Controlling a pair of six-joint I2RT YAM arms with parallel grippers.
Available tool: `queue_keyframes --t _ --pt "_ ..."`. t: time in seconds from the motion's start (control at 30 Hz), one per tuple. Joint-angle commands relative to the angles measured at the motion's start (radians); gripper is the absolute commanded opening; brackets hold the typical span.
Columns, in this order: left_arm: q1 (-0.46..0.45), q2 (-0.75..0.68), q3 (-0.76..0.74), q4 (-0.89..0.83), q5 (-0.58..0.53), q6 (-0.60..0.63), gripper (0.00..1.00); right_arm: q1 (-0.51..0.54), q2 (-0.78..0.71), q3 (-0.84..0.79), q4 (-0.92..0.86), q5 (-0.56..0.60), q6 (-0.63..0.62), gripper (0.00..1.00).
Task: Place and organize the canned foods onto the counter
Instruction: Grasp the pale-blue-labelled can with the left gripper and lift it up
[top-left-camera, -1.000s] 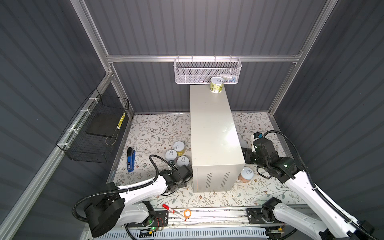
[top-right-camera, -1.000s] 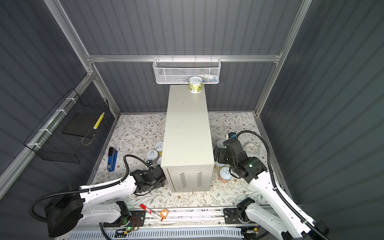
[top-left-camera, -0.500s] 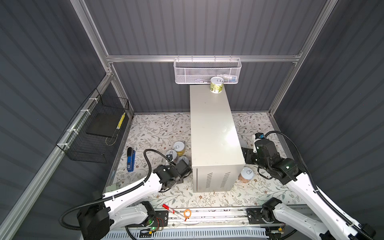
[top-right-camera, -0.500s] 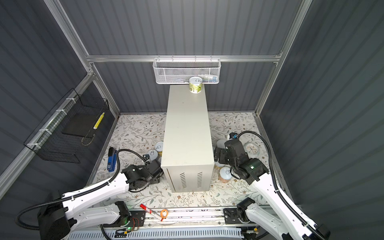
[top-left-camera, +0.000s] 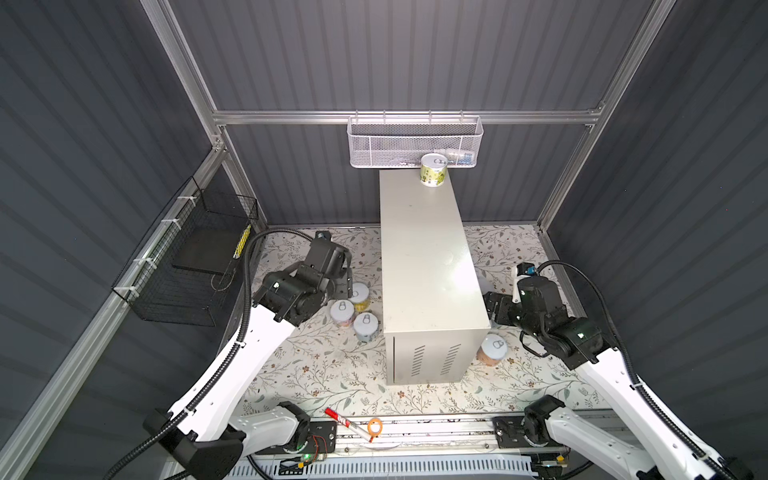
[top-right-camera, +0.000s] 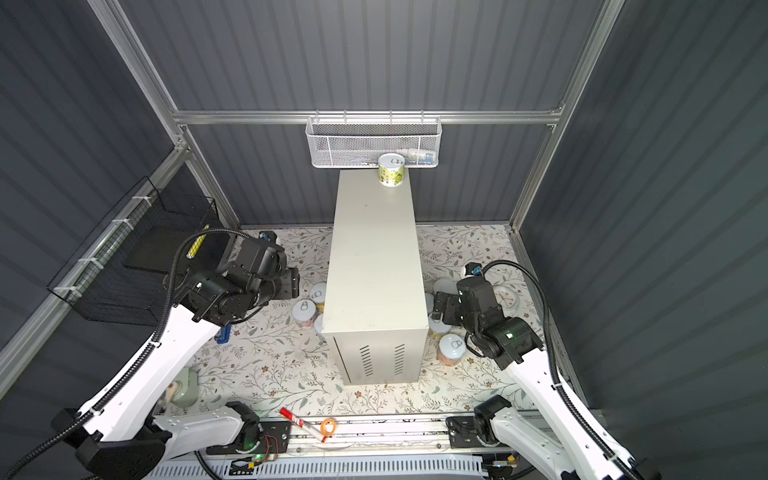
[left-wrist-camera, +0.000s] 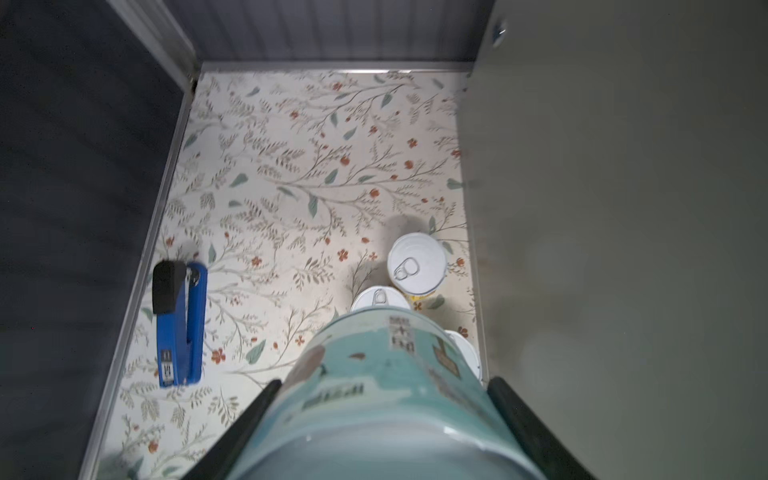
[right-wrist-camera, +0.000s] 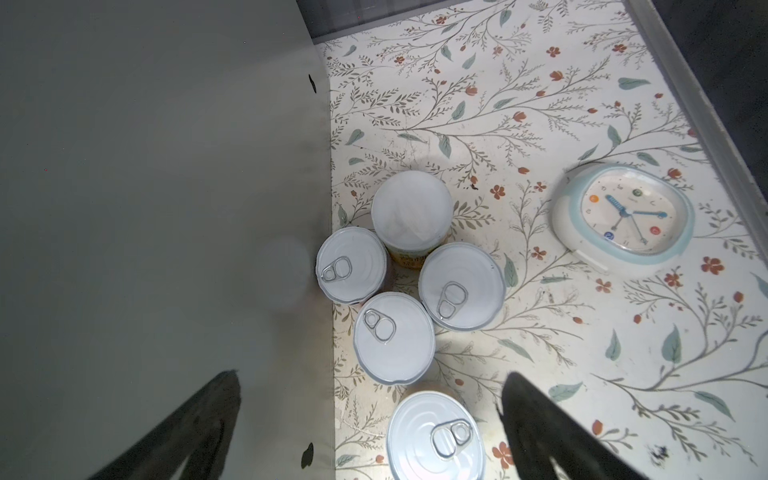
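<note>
My left gripper (left-wrist-camera: 384, 382) is shut on a pale blue can (left-wrist-camera: 386, 415), held above the floral floor left of the counter (top-left-camera: 424, 257). In both top views that gripper (top-left-camera: 338, 276) hangs raised over three cans (top-left-camera: 343, 312) that stand by the counter's left wall; the held can is hidden under the wrist. A yellow-green can (top-left-camera: 433, 170) stands on the counter's far end. My right gripper (right-wrist-camera: 370, 415) is open above several cans (right-wrist-camera: 394, 336) clustered against the counter's right wall. One can (right-wrist-camera: 436, 436) lies below, between its spread fingers.
A white-and-blue clock (right-wrist-camera: 623, 214) lies on the floor right of the cans. A blue stapler (left-wrist-camera: 180, 324) lies near the left wall. A white mesh basket (top-left-camera: 415, 141) hangs behind the counter, a black wire basket (top-left-camera: 195, 266) on the left wall. A red marker (top-left-camera: 349, 422) lies at the front rail.
My left arm has risen from floor level beside the counter's front corner and swung back and left, carrying the pale blue can. The right arm has barely moved.
</note>
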Motion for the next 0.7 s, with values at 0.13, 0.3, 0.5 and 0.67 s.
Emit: queue_keyframes --t 0.13,0.3,0.5,0.67 --pt "0.010 0.117 0.301 -0.079 0.150 0.253 0.00 -0.020 -0.028 0.048 -0.003 0.015 -0.038 0.99" --pt "0.010 0.223 0.516 -0.116 0.314 0.346 0.00 -0.028 -0.016 0.072 -0.004 0.008 -0.052 0.99" --pt "0.010 0.381 0.817 -0.220 0.391 0.401 0.00 -0.031 -0.003 0.098 -0.004 0.007 -0.066 0.99" --pt "0.010 0.507 1.036 -0.298 0.507 0.423 0.00 -0.034 -0.001 0.116 0.002 -0.001 -0.070 0.99"
